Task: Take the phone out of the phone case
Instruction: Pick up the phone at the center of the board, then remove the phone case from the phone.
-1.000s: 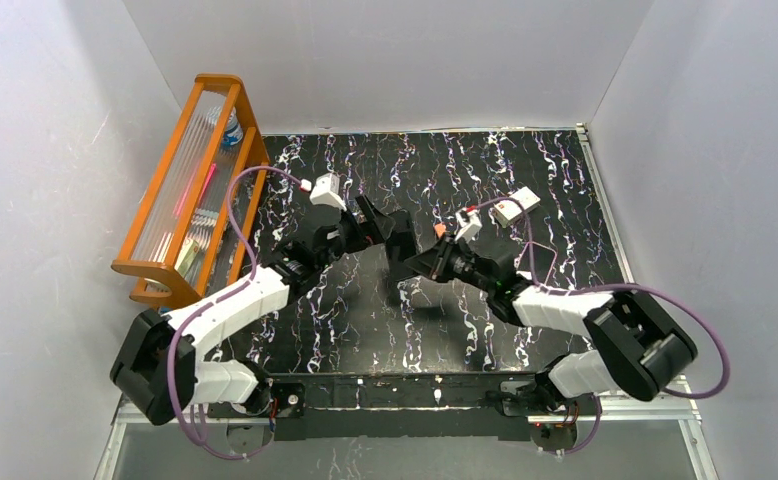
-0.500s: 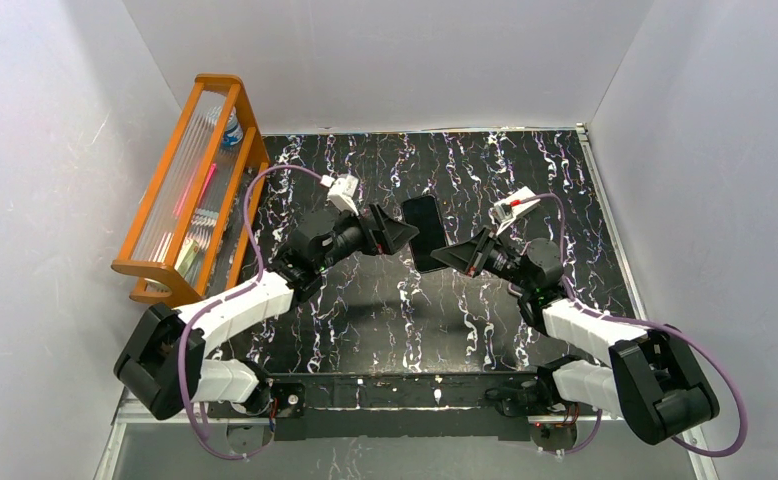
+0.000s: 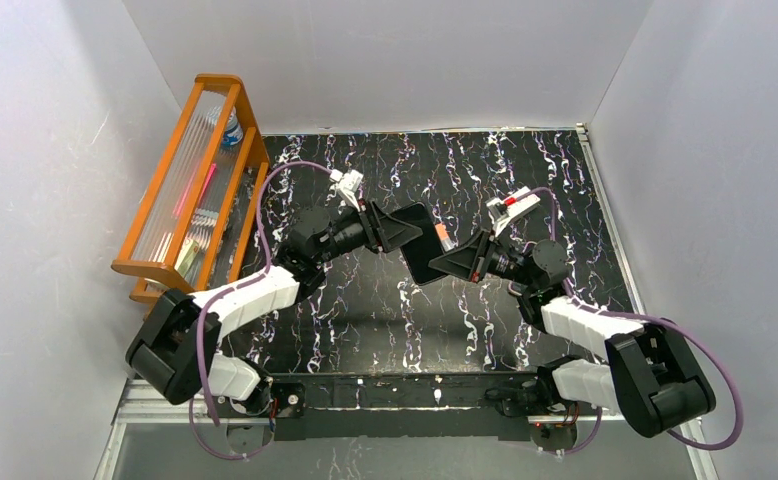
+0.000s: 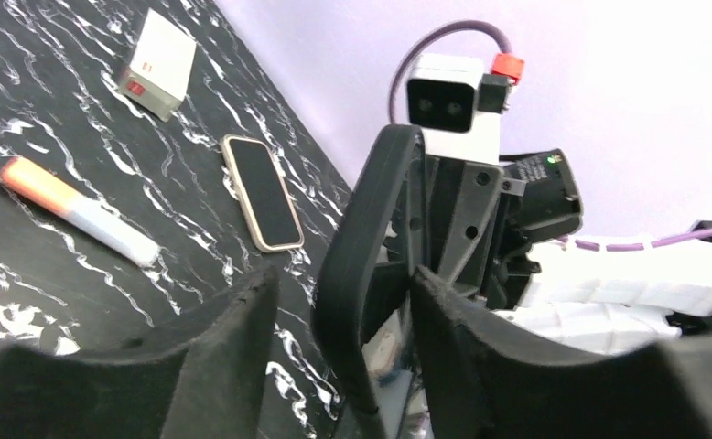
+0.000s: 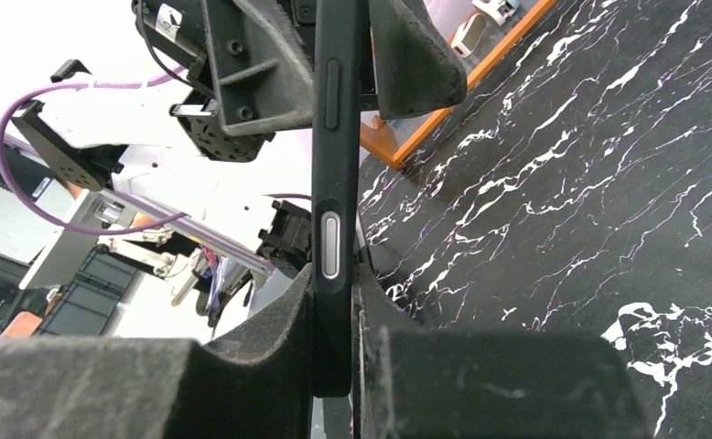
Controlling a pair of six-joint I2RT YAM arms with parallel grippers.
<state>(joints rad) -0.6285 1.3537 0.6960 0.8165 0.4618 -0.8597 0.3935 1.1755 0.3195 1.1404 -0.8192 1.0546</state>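
Note:
A black phone in its black case (image 3: 422, 256) is held in the air between both arms above the middle of the table. My right gripper (image 3: 449, 263) is shut on its lower end. In the right wrist view (image 5: 336, 274) the case (image 5: 337, 165) shows edge-on with its side buttons. My left gripper (image 3: 403, 232) is open at the opposite end. In the left wrist view (image 4: 343, 283) the case's curved rim (image 4: 371, 229) stands between the jaws, with a gap to the left finger (image 4: 224, 357). A glossy strip of phone shows beside the right finger (image 4: 490, 347).
An orange wooden rack (image 3: 190, 190) stands along the left wall. On the marble table lie a second phone with a gold rim (image 4: 261, 192), an orange-and-white marker (image 4: 78, 210) and a small white box (image 4: 156, 64). Grey walls close in on three sides.
Both grippers rose higher above the table with the cased phone. Over the last half second the phone stayed face-up and turned a little, and the left gripper closed in around its end.

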